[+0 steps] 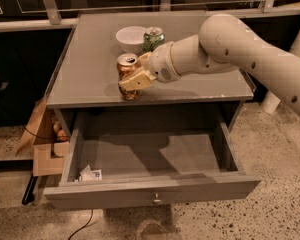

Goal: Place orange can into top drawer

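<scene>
The orange can stands upright near the front edge of the grey table top. My gripper reaches in from the right and is shut on the can: one tan finger crosses its front and the other sits behind it. The top drawer is pulled wide open directly below, its front panel with a small round knob facing me. The can's base still appears to rest on the table.
A green-and-white can and a white bowl stand behind the orange can. A crumpled white paper lies in the drawer's front left corner. A cardboard box sits on the floor to the left.
</scene>
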Motion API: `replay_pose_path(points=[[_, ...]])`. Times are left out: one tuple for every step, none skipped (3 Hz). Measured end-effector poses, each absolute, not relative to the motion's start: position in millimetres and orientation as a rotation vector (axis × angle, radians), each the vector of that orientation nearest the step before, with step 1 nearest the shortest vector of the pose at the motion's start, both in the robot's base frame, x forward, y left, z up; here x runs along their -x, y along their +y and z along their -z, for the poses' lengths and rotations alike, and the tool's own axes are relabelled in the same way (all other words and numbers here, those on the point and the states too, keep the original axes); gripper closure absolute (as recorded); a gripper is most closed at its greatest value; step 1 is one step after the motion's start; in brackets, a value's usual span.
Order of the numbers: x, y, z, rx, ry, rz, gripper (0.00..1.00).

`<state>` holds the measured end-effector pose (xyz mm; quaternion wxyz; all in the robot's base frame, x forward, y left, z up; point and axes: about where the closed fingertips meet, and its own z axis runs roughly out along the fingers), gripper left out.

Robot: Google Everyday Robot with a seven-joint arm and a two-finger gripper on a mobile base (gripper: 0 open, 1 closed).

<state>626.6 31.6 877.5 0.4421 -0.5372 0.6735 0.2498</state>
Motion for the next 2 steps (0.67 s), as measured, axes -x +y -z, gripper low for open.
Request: replay_pose_path(points=[[-625.0, 31.8, -879.9, 1.334, 1.669, -0.623, 1.00], [-604.7, 30.2, -895.3, 1.360, 1.652, -0.626, 1.00]])
